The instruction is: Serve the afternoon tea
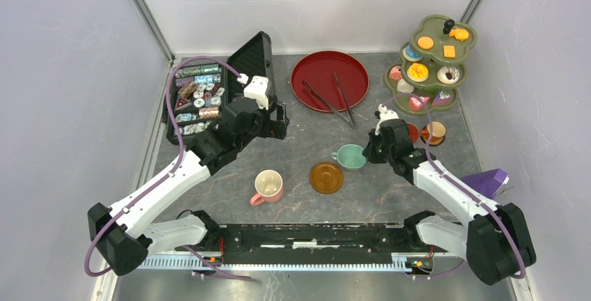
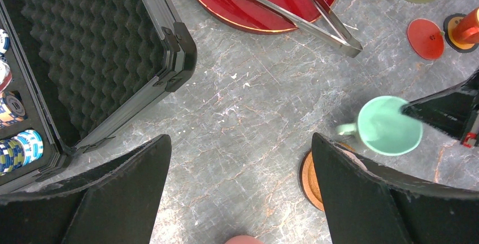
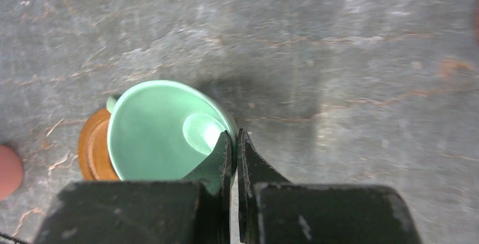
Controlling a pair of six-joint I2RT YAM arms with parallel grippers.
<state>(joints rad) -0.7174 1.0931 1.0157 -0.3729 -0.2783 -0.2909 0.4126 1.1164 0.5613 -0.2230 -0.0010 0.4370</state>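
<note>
My right gripper [image 3: 234, 136] is shut on the rim of the mint cup [image 3: 158, 128], one finger inside and one outside. The cup [image 1: 350, 156] sits just right of the orange-brown saucer [image 1: 326, 177], and in the right wrist view it overlaps the saucer [image 3: 93, 148]. The pink cup [image 1: 268, 185] stands on the table to the left. My left gripper [image 2: 240, 148] is open with nothing in it, over bare table beside the black case [image 1: 209, 95]. Toy pastries fill the green tiered stand [image 1: 432, 60]. A small orange cup [image 1: 435, 132] and a red saucer [image 1: 412, 132] lie below the stand.
A red round tray [image 1: 329, 80] at the back holds thin metal tongs [image 1: 334, 99]. The open black case with foam lid holds chips at the back left. A purple object [image 1: 486, 181] lies by the right arm. Walls close in on three sides.
</note>
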